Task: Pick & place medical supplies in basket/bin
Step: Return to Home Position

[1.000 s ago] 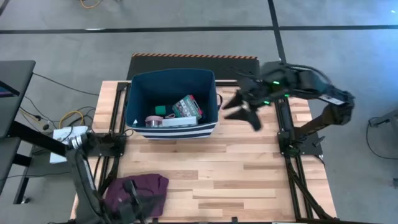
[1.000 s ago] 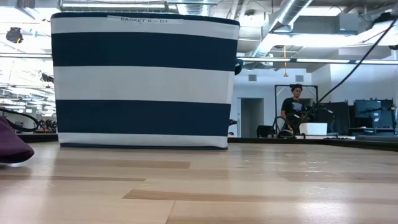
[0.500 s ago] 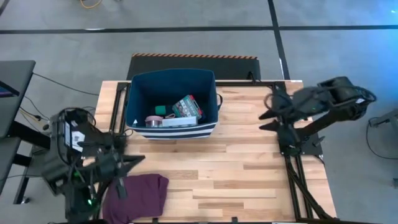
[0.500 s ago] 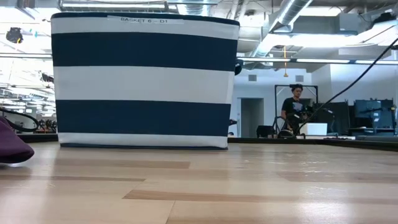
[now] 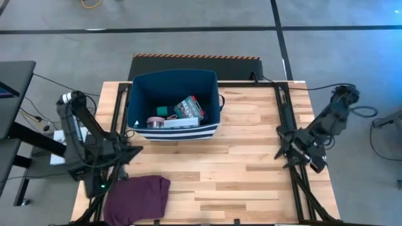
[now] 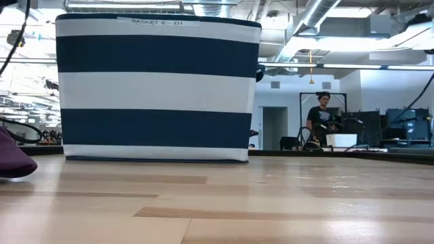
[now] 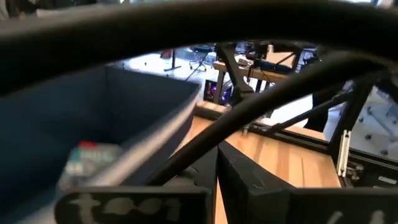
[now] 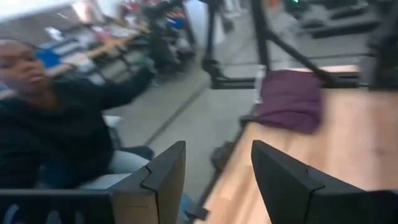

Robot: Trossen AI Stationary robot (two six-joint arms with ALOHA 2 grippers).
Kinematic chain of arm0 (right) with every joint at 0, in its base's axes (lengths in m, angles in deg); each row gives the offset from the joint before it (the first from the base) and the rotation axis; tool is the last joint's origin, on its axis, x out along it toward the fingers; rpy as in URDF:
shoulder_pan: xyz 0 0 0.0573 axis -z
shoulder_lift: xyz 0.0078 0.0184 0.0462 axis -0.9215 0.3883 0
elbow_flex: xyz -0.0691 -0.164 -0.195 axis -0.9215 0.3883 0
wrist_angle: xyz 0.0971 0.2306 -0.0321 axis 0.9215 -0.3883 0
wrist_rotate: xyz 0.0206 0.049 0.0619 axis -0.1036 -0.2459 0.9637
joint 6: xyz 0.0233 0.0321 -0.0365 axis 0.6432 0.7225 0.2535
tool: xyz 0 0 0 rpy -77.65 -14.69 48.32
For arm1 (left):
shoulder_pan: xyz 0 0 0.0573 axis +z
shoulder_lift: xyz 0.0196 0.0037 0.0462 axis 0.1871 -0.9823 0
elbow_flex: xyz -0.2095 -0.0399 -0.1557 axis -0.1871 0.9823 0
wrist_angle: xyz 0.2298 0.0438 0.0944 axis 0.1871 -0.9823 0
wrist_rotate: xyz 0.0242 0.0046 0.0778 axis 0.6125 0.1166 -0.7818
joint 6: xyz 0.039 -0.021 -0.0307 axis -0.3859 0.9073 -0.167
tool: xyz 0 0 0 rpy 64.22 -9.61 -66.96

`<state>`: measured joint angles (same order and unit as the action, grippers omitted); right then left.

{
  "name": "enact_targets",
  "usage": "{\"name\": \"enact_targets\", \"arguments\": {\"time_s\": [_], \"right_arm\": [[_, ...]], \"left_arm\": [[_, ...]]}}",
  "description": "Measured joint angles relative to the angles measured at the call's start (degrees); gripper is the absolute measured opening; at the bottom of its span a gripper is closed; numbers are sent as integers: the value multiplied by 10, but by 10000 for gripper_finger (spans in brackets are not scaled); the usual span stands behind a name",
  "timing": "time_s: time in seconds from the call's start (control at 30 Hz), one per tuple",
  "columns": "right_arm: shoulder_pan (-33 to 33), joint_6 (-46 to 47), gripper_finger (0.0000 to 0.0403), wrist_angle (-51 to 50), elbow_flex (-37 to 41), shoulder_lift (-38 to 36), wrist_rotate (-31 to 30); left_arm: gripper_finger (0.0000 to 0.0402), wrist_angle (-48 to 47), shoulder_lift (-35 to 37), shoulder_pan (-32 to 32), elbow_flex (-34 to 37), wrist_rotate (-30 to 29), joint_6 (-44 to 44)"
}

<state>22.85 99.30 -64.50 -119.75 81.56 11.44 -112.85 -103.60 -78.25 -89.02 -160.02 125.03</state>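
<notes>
The navy basket [image 5: 173, 103] stands at the table's far left, its striped wall [image 6: 156, 88] filling the low view. Inside lie a green-white box [image 5: 188, 108], a pink-white tape roll [image 5: 155, 122] and a small green block [image 5: 162, 111]; the box [image 7: 87, 160] also shows blurred in the left wrist view. My left gripper [image 5: 133, 151] hovers shut over the table's left edge, between the basket and the purple cloth, holding nothing. My right gripper [image 5: 284, 154] hangs open and empty over the right rail, its fingers [image 8: 158, 174] pointing across the table at the cloth.
A purple cloth [image 5: 138, 194] lies at the near left corner, also seen in the right wrist view [image 8: 289, 99] and the low view [image 6: 10, 159]. Black frame rails [image 5: 282, 119] run along both table sides. A person [image 8: 56, 124] sits beyond the table's near side.
My left gripper has pulled back from over the purple cloth toward the table's left edge and the basket, staying shut. My right gripper has swung from beside the basket's right wall to the table's right edge and sunk, staying open. Basket and cloth have stayed put.
</notes>
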Motion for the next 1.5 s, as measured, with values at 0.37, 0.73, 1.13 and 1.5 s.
{"name": "enact_targets", "arguments": {"time_s": [0.37,0.73,1.13,1.5], "right_arm": [[8,-47,180,126,254,-222,9],[33,-139,180,159,347,-335,39],[86,-160,182,257,421,-337,39],[128,-107,182,296,422,-337,39]], "left_arm": [[0,-28,61,13,181,-48,122],[0,13,102,-5,179,-2,32],[0,172,108,14,135,-17,-223],[0,741,90,35,2,293,-1021]]}}
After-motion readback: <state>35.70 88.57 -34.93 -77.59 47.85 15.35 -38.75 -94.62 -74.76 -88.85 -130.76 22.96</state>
